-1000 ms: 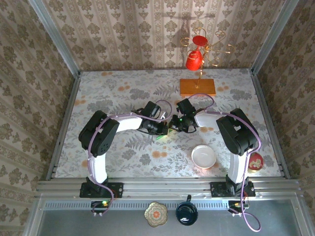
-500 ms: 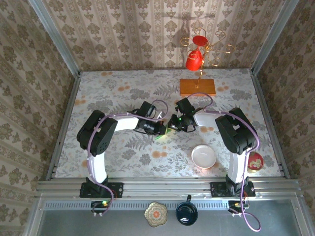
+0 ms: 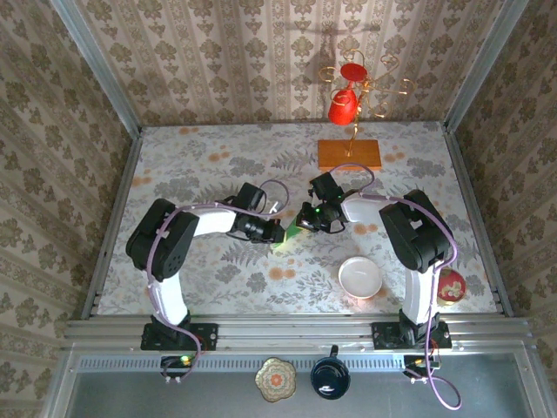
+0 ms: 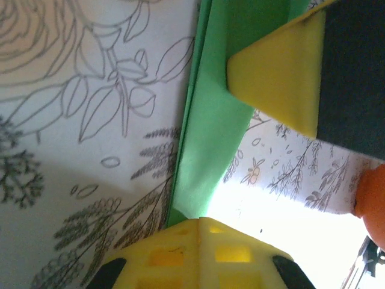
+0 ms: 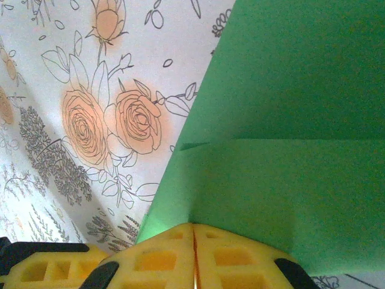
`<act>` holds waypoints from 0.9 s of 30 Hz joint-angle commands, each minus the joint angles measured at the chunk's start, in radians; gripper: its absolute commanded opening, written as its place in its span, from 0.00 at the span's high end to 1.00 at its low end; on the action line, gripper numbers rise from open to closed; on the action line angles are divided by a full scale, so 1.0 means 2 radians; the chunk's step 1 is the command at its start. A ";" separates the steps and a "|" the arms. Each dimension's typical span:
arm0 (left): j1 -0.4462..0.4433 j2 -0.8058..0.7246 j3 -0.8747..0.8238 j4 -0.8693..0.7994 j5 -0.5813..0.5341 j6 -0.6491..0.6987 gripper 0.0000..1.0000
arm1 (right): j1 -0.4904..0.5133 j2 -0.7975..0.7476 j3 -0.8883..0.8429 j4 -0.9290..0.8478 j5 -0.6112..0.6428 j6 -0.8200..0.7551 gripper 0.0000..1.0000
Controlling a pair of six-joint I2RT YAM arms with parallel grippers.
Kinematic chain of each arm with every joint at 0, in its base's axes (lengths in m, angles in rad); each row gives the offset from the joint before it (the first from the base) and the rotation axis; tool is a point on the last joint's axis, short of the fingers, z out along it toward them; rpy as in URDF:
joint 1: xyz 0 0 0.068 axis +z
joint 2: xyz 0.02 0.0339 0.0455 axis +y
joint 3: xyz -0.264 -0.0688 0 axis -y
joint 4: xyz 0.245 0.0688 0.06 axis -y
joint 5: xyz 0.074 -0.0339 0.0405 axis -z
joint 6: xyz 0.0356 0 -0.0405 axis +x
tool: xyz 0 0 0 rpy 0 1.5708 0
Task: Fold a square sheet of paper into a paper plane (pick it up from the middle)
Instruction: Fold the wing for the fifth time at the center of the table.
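Thin bright green folded paper sheet (image 5: 289, 120) looks light, limp and easily creased. Left claw (image 4: 198, 221) and right claw (image 5: 194, 226) each pinch it; stiffer folded edges seem the best hold.

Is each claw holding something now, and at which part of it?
Both claws hold the thin bright green folded paper. The left claw pinches its narrow folded end; the right claw pinches an edge near a crease.

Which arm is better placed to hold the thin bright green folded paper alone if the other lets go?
Probably the right: the right gripper is shut on a broad panel of the thin bright green paper, while the left gripper pinches a narrow folded strip.
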 commanded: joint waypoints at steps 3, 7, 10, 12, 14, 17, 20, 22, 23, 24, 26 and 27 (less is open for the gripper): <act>0.004 -0.017 -0.040 -0.113 -0.026 0.032 1.00 | -0.005 0.051 -0.026 -0.092 0.081 -0.011 0.89; 0.005 -0.038 -0.057 -0.135 -0.045 0.040 1.00 | -0.005 0.050 -0.024 -0.093 0.080 -0.012 0.89; 0.004 -0.058 -0.064 -0.150 -0.059 0.042 1.00 | -0.004 0.048 -0.024 -0.093 0.078 -0.011 0.89; 0.004 -0.072 -0.063 -0.161 -0.069 0.043 1.00 | -0.003 0.046 -0.024 -0.093 0.077 -0.011 0.89; 0.004 -0.091 -0.059 -0.165 -0.075 0.040 1.00 | -0.001 0.043 -0.024 -0.092 0.074 -0.011 0.89; 0.004 -0.127 -0.049 -0.157 -0.083 0.028 1.00 | 0.004 0.034 -0.027 -0.081 0.060 -0.009 0.89; 0.004 -0.151 -0.044 -0.120 -0.083 0.007 1.00 | 0.015 0.024 -0.033 -0.055 0.028 -0.004 0.89; -0.001 -0.146 -0.044 -0.077 -0.070 -0.016 1.00 | 0.023 0.018 -0.035 -0.033 -0.001 0.000 0.89; -0.006 -0.139 -0.043 -0.062 -0.069 -0.026 1.00 | 0.026 0.018 -0.035 -0.026 -0.010 0.001 0.88; -0.013 -0.128 -0.038 -0.050 -0.068 -0.032 1.00 | 0.029 0.017 -0.034 -0.023 -0.016 0.004 0.88; -0.026 -0.101 -0.024 -0.043 -0.069 -0.040 1.00 | 0.031 0.012 -0.035 -0.014 -0.024 0.007 0.88; -0.031 -0.088 -0.016 -0.043 -0.073 -0.042 1.00 | 0.031 0.009 -0.038 -0.008 -0.028 0.009 0.88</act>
